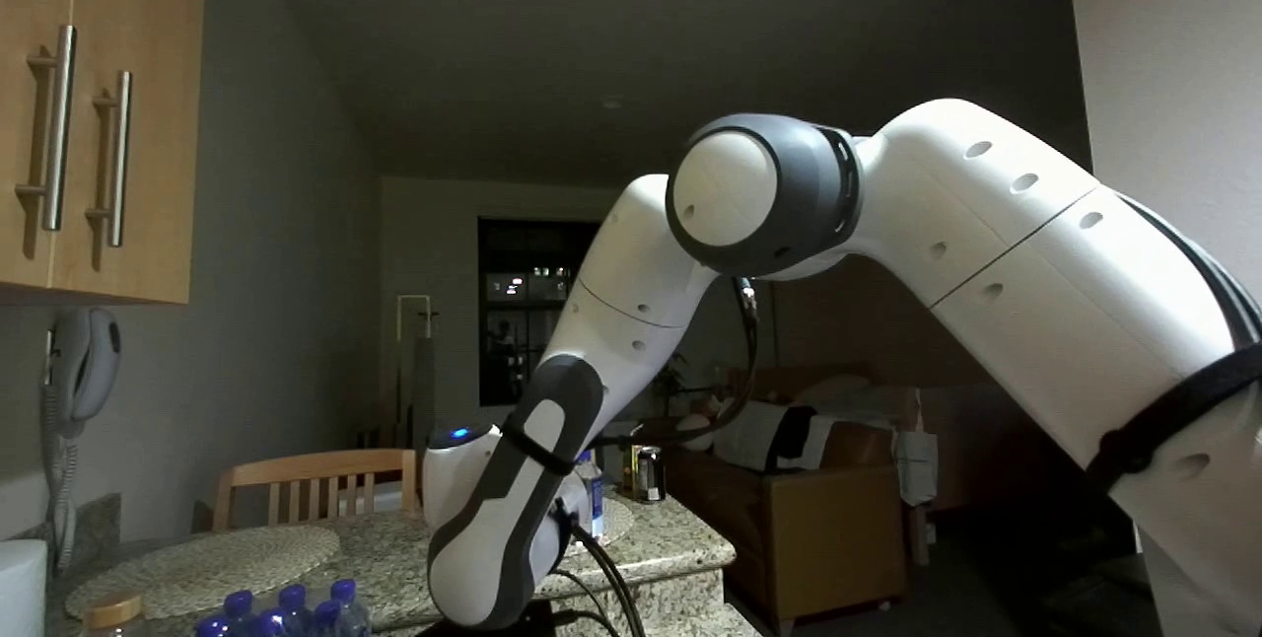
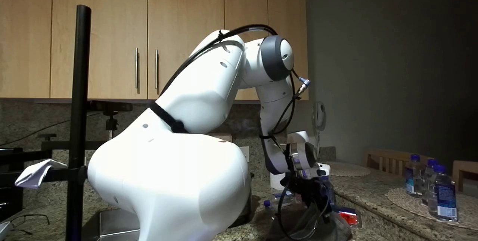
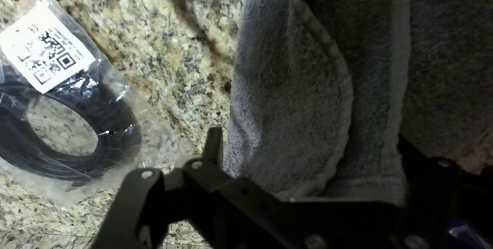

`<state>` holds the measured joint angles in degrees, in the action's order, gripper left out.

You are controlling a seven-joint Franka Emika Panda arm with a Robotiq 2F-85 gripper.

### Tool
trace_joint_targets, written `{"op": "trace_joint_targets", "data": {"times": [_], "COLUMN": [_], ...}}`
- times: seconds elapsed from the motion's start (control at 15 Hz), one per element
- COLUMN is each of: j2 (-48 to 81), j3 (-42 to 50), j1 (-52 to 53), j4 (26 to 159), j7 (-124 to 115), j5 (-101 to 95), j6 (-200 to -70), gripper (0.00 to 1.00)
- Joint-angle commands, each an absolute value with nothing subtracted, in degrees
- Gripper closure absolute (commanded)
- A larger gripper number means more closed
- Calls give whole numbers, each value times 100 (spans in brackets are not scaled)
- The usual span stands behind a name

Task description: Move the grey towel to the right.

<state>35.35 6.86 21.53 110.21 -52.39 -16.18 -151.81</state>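
Note:
The grey towel (image 3: 296,125) lies folded and rumpled on the granite counter, filling the middle and right of the wrist view. Its light hemmed edges face up. It also shows as a dark grey heap at the bottom of an exterior view (image 2: 340,229). My gripper (image 3: 308,145) is open, with its fingers wide apart and a fold of the towel between them. The left finger stands just beside the towel's left edge. The right finger is dark and partly hidden at the towel's right edge. In an exterior view the gripper (image 2: 317,207) points down at the towel.
A bagged black cable coil (image 3: 69,125) lies left of the towel. A lying bottle (image 2: 280,200) and a red packet (image 2: 348,217) are near the towel. Upright bottles (image 2: 442,194) stand on a placemat on the raised counter (image 2: 377,196). A sink (image 2: 117,226) is near the arm base.

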Motion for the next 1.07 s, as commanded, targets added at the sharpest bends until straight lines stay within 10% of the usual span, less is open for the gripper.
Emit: {"op": "trace_joint_targets", "data": {"times": [0.0, 0.67, 1.0], "j2": [3631, 3731, 3617], "j3": [786, 708, 439], "j1": [2184, 1965, 1533], "j4": [10953, 10980, 11064], "j7": [-5208, -5070, -4738], "j5": [-1608, -1364, -835], "j6": [-15281, -15438, -15530], "gripper": [9, 87, 91]}}
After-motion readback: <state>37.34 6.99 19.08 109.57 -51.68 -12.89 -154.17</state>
